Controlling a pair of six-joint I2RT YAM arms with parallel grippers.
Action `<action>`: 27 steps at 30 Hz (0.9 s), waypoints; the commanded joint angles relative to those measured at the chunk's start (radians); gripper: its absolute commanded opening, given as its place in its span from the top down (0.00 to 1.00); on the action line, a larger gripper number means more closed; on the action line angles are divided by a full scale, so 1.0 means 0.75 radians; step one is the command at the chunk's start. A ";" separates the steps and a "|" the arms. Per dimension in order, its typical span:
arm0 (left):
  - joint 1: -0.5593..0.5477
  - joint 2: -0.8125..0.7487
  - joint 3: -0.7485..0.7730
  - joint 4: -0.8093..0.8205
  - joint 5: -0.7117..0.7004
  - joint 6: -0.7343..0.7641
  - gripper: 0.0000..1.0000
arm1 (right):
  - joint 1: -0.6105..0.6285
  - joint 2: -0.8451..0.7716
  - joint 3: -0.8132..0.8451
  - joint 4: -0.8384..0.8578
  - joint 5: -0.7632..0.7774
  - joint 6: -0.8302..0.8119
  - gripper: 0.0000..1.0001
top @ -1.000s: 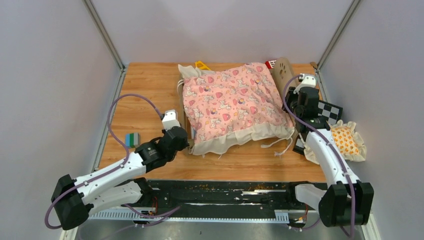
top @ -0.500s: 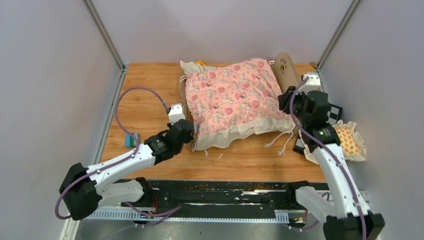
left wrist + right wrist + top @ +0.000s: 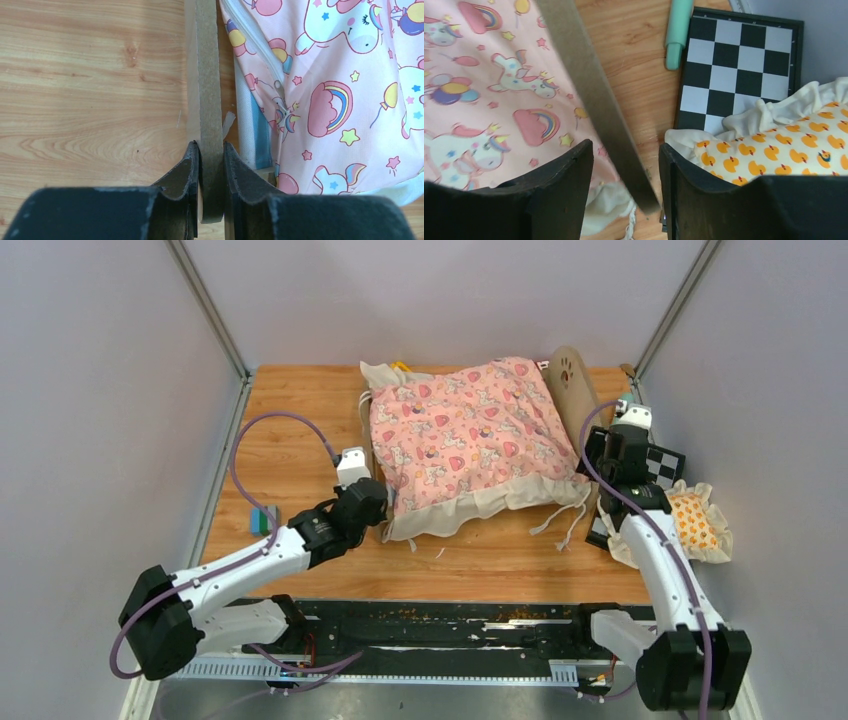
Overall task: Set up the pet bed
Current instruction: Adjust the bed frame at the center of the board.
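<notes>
Two grippers flanked pet bed (image 3: 465, 435) on table (image 3: 300, 430). I had left gripper (image 3: 210, 150) clamped on bed's left end board (image 3: 206, 75); right gripper (image 3: 624, 155) jaws apart, straddling headboard (image 3: 589, 85) at bed's right end.

A light-wood counter (image 3: 300, 430) with clear grain fills the space between the grey walls. The pet bed (image 3: 572, 385) stands on it toward the far middle. The cream ruffle and loose ties of its pink quilt (image 3: 450, 430) spill onto the boards on the near side. Right of the pet bed, close to its headboard, lies a black-and-white checkerboard (image 3: 662, 462), with a mint-green stick (image 3: 677, 31) just beside one corner. A frilled pillow (image 3: 692, 523) printed with orange ducks lies partly over the checkerboard. Well left of the pet bed sits a small striped block (image 3: 264, 519) in grey, green and blue. Just behind the pet bed a yellow object (image 3: 401, 366) peeks out, too hidden to identify.
</notes>
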 commanded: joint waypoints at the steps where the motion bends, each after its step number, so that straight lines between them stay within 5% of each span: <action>1: -0.012 -0.092 0.053 0.037 0.052 -0.013 1.00 | -0.086 0.155 0.081 0.170 -0.092 -0.054 0.51; 8: -0.015 -0.133 0.016 0.086 0.243 0.013 1.00 | -0.110 0.406 0.212 0.400 -0.257 -0.121 0.53; 14: -0.067 -0.035 0.045 0.142 0.322 0.016 0.99 | -0.109 0.559 0.415 0.377 -0.371 -0.140 0.49; 18: -0.073 -0.031 0.074 0.113 0.296 0.029 0.79 | -0.110 0.431 0.419 0.260 -0.255 -0.159 0.43; 24: -0.072 -0.167 0.105 0.001 0.133 0.072 0.35 | -0.109 0.020 0.265 0.188 -0.132 -0.066 0.38; 27: -0.071 -0.226 0.156 -0.063 0.093 0.110 0.22 | -0.107 -0.150 0.237 0.131 -0.210 -0.005 0.25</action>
